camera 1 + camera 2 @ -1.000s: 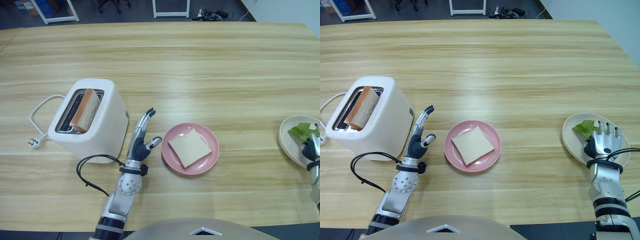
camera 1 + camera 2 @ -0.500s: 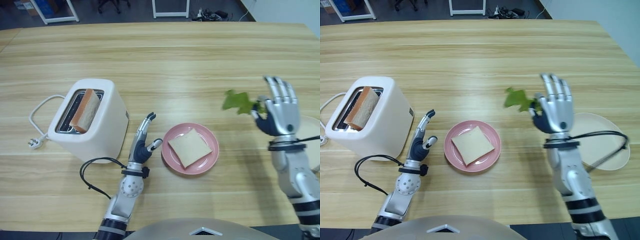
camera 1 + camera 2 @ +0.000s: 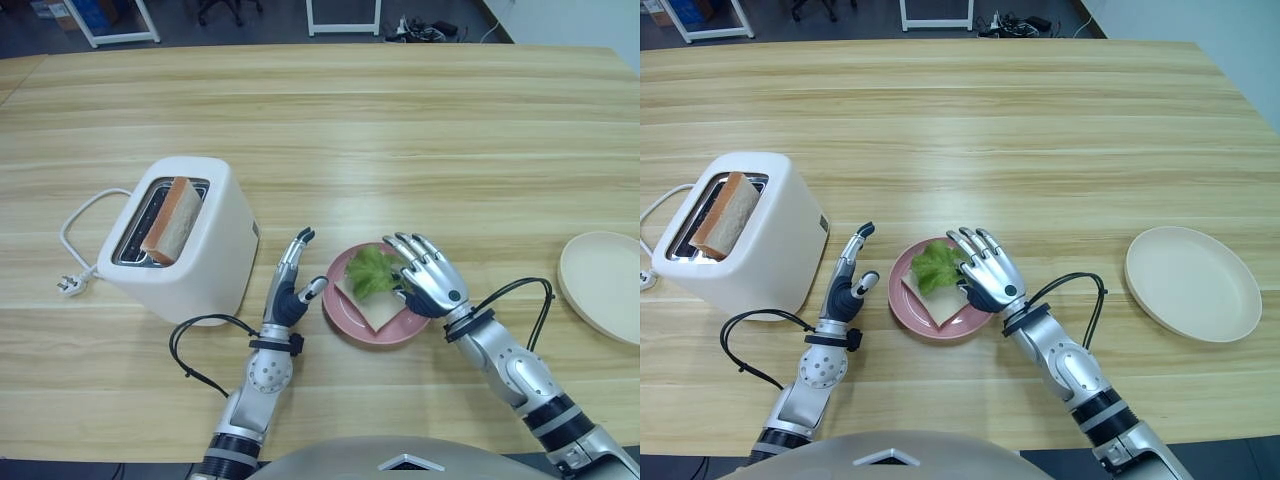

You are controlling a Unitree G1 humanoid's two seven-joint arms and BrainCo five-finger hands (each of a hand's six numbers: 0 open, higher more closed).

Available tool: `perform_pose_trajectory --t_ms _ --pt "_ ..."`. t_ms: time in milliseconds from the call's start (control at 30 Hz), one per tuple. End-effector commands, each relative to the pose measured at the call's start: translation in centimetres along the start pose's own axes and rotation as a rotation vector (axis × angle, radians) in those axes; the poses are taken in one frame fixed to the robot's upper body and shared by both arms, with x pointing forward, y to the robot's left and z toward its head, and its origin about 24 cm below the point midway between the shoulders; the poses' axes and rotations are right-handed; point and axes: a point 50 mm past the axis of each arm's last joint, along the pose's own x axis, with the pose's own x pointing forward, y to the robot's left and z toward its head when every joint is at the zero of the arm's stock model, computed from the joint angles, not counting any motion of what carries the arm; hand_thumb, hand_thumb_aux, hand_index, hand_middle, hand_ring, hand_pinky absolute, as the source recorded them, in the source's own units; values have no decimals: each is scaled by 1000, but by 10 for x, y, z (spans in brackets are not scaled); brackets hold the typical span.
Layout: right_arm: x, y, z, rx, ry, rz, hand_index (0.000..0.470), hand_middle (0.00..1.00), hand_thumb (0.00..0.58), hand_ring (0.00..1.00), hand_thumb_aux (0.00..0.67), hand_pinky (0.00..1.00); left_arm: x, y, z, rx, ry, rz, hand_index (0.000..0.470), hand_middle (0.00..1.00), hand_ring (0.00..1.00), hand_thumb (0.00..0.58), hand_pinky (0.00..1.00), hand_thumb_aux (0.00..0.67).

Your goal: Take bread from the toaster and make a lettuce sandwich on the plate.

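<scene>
On the wooden counter (image 3: 400, 130) a white toaster (image 3: 205, 260) stood towards the left side, with one browned bread slice (image 3: 170, 218) standing up out of its slot. The toaster's white cord (image 3: 80, 215) curved away to the left and ended in a plug (image 3: 68, 286) lying on the counter. Near the middle sat the pink plate (image 3: 902, 310), carrying a pale slice of bread (image 3: 940, 305) that lay flat on it. A green lettuce leaf (image 3: 370, 272) lay across the upper part of that slice, crumpled rather than flat. The right hand (image 3: 432, 285) hung over the right side of the pink plate, palm down; most of its fingers (image 3: 415, 250) stretched out over the leaf while the thumb came in from beneath, so that the hand gripped the right edge of the lettuce. The left hand (image 3: 288, 295) rested between the toaster and the pink plate, just beside the plate's left rim. Its fingers (image 3: 298, 245) were straight and pointed away from the robot, holding nothing, with the thumb turned towards the plate. Well apart on the right side of the counter lay a cream-coloured plate (image 3: 1195, 285) with nothing on it. Both hands were clear of the toaster, and the slice in it stood untouched.
</scene>
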Motion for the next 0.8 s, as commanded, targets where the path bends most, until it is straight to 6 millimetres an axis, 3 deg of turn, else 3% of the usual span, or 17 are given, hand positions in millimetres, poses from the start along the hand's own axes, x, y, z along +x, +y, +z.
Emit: perform_pose_trajectory --t_ms 33,133,233,267,300,333,467,600,667,700,800 --pt "-3 -12 -2 7 10 -29 470 0 580 0 670 0 -1 -2 -5 16 18 -17 0 0 0 0 0 0" --pt "-3 -15 0 18 11 -40 470 0 580 0 670 0 -1 -2 -7 21 22 -21 0 0 0 0 0 0" --pt "-9 -1 4 34 -9 59 470 0 580 0 670 0 -2 -2 -8 25 26 -24 0 0 0 0 0 0" --pt "-13 4 5 41 -19 109 345 0 539 0 491 0 -2 -2 -8 26 27 -25 0 0 0 0 0 0" --pt "-16 8 6 54 -23 146 103 0 227 0 147 0 -2 -2 -9 27 29 -25 0 0 0 0 0 0" --pt "-19 11 8 77 -36 185 0 0 0 0 0 0 -2 -2 -9 28 30 -25 0 0 0 0 0 0" --pt "-26 5 10 208 -67 234 0 0 0 0 0 0 -1 -1 -12 32 37 -23 0 0 0 0 0 0" --pt "-23 -29 2 498 -44 150 0 0 0 0 0 0 0 2 -8 73 -8 4 0 0 0 0 0 0" --pt "-19 -55 -11 676 2 25 0 0 0 0 0 0 2 11 12 141 -140 50 0 0 0 0 0 0" --pt "-16 -68 -22 750 43 -67 0 0 0 0 0 0 4 22 32 184 -249 93 0 0 0 0 0 0" --pt "-17 -87 -54 863 200 -314 0 0 0 0 0 0 5 74 100 390 -541 275 0 0 0 0 0 0"
